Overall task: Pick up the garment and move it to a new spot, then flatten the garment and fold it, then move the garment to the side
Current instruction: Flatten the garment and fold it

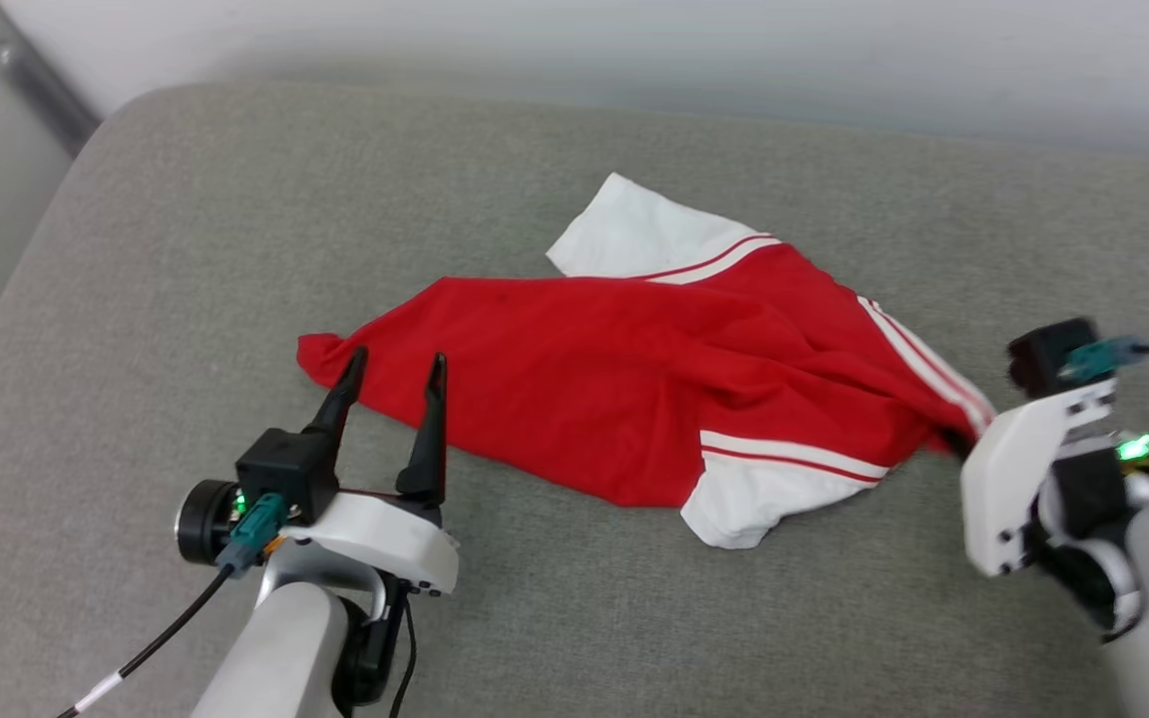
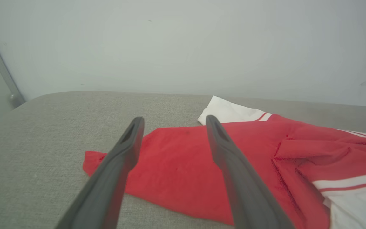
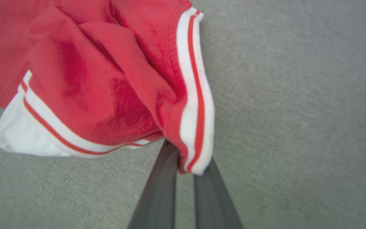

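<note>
place: indoor room | cues: grey upholstered cushion (image 1: pixel 186 249), plain pale wall (image 2: pixel 183 47)

Grey woven upholstered surface (image 1: pixel 186 249), rounded at its 10 o'clock corner, spanning the head view. Plain pale wall (image 1: pixel 634 50) behind it at 12 o'clock. Slanted grey metal bar (image 1: pixel 31 80) at 10 o'clock, against the wall, beside that rounded corner.

A padded surface (image 1: pixel 186 249) covered in grey woven fabric spreads across the head view, its far left corner rounded (whether it is a bed, a sofa seat or a cushioned bench cannot be told). Behind it rises a plain, pale grey-white wall (image 2: pixel 183 47), evenly and softly lit. At the upper left a grey metal strip (image 1: pixel 31 85) runs diagonally along the wall's edge.
</note>
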